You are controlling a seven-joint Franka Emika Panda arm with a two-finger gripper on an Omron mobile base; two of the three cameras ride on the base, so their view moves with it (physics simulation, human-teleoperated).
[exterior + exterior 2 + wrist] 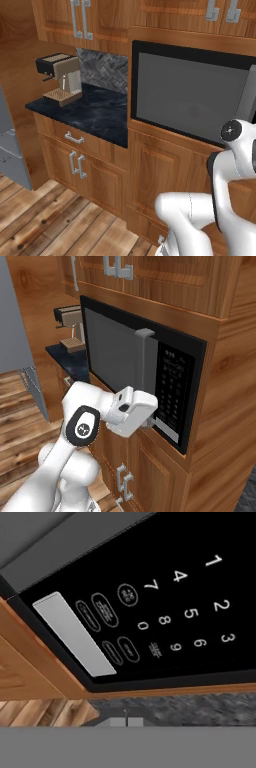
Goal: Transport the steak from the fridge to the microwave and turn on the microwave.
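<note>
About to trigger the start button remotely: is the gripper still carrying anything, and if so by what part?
Nothing is held. The gripper has its jaws shut with nothing between them, right at the lower part of the microwave's control panel, whose door is closed.

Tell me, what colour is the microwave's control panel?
Black with white numerals on the control panel; the hand view shows it best.

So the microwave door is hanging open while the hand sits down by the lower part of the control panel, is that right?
Not quite: the microwave door is shut, flush with its frame, as the right base view shows. The rest holds: the hand is down at the lower part of the control panel, close to the keypad.
</note>
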